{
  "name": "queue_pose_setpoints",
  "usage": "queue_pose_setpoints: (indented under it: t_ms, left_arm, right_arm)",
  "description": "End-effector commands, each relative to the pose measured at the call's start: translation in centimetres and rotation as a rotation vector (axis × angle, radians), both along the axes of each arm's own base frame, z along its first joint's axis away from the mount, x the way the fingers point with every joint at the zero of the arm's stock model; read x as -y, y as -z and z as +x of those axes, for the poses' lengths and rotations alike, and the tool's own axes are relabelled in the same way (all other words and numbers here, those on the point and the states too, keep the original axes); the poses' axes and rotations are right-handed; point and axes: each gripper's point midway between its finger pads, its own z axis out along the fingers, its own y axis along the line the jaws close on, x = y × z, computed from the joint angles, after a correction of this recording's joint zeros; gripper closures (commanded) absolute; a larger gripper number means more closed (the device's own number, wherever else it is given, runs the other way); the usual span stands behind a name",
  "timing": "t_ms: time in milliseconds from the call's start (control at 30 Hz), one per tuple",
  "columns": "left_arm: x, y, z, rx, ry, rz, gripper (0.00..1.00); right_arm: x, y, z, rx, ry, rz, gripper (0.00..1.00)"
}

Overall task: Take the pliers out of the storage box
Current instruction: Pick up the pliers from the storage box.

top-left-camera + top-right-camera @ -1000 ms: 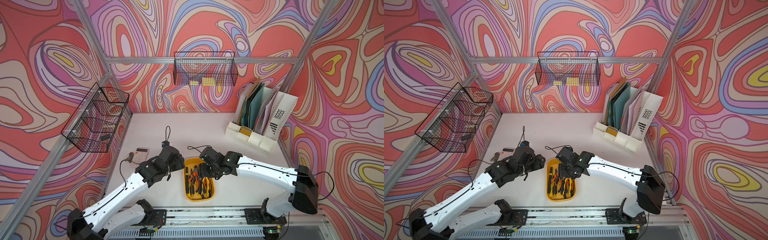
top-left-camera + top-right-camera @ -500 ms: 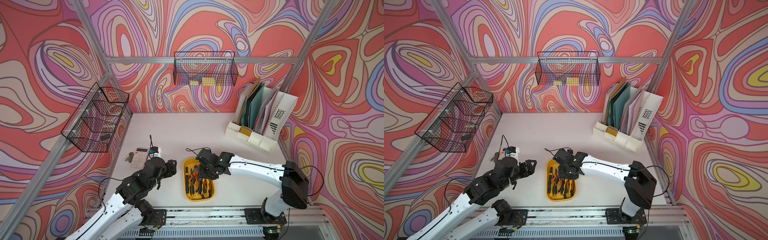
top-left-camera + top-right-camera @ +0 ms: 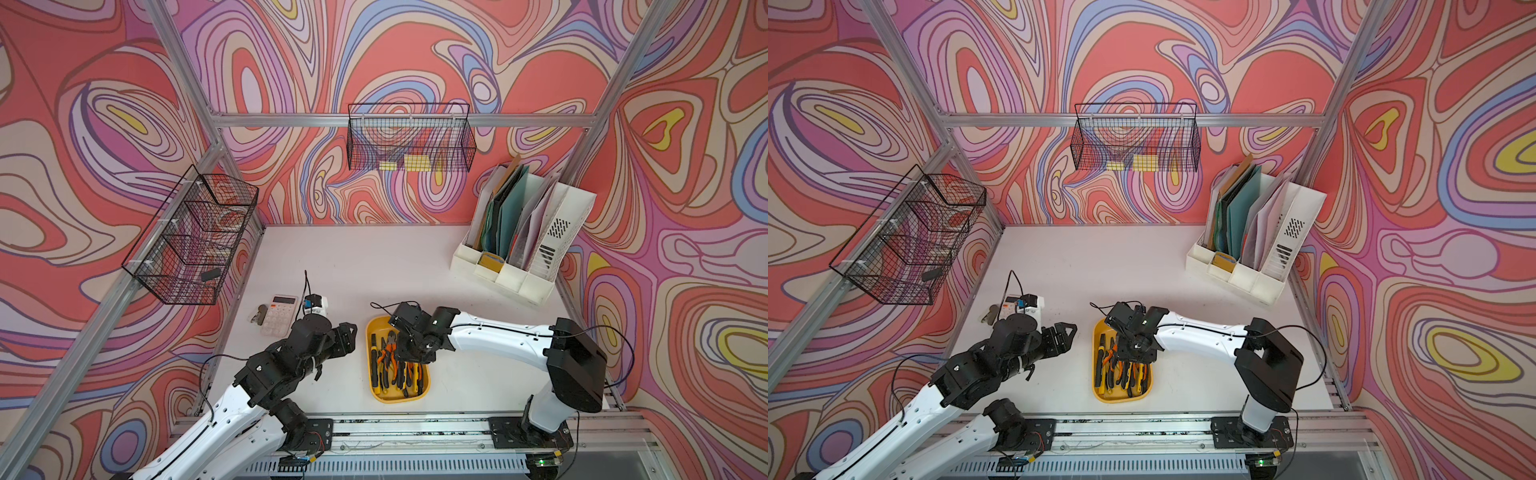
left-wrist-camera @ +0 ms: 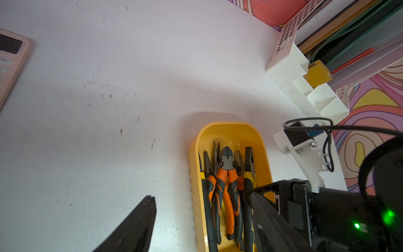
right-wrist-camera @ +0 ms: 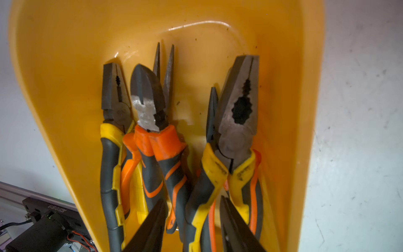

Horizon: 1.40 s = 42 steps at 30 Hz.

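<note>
A yellow-and-black handle of the pliers (image 5: pixel 237 122) is straddled, not yet clamped, by the parted jaws of the right gripper (image 5: pixel 193 198) inside the storage box (image 5: pixel 54 65) — the left gripper (image 4: pixel 200 196) is spread open alongside.

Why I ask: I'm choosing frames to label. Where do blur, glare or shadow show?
Right wrist view: pliers sharp, right gripper's fingers blurred, glare streak on the storage box floor. Left wrist view: left gripper's fingers blurred, soft shadow on the table. Both top views: evenly lit, pliers tiny.
</note>
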Motion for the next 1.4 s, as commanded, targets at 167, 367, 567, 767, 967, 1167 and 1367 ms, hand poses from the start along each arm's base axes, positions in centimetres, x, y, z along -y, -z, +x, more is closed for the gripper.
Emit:
queue_pose_setpoints:
  t_ms: [167, 367, 567, 767, 967, 1167, 1367]
  left_arm:
    - [0.7, 1.3, -0.1, -0.04, 0.038, 0.019, 0.26]
    - [0.9, 1.8, -0.3, -0.059, 0.047, 0.021, 0.27]
    - [1.0, 1.8, -0.2, -0.062, 0.051, 0.027, 0.27]
    - [1.2, 2.1, -0.2, -0.075, 0.057, 0.031, 0.27]
    - [1.3, 2.0, -0.1, -0.076, 0.06, 0.031, 0.27]
    - [1.5, 2.1, -0.1, -0.089, 0.061, 0.033, 0.26]
    - [1.8, 2.3, -0.1, -0.112, 0.07, 0.031, 0.25]
  right_arm:
    - [-0.2, 1.5, -0.1, -0.02, -0.001, -0.023, 0.57]
    - [-0.2, 1.7, 0.0, -0.019, -0.006, -0.051, 0.69]
    - [0.5, 0.0, 0.5, 0.024, -0.006, -0.082, 0.85]
    - [0.4, -1.6, 0.7, 0.051, -0.016, -0.073, 1.0]
    - [0.5, -5.8, 1.4, 0.131, -0.025, -0.053, 1.0]
    - [1.9, -10.0, 2.4, 0.223, -0.027, -0.083, 1.0]
    - [5.6, -10.6, 3.9, 0.26, -0.016, -0.168, 1.0]
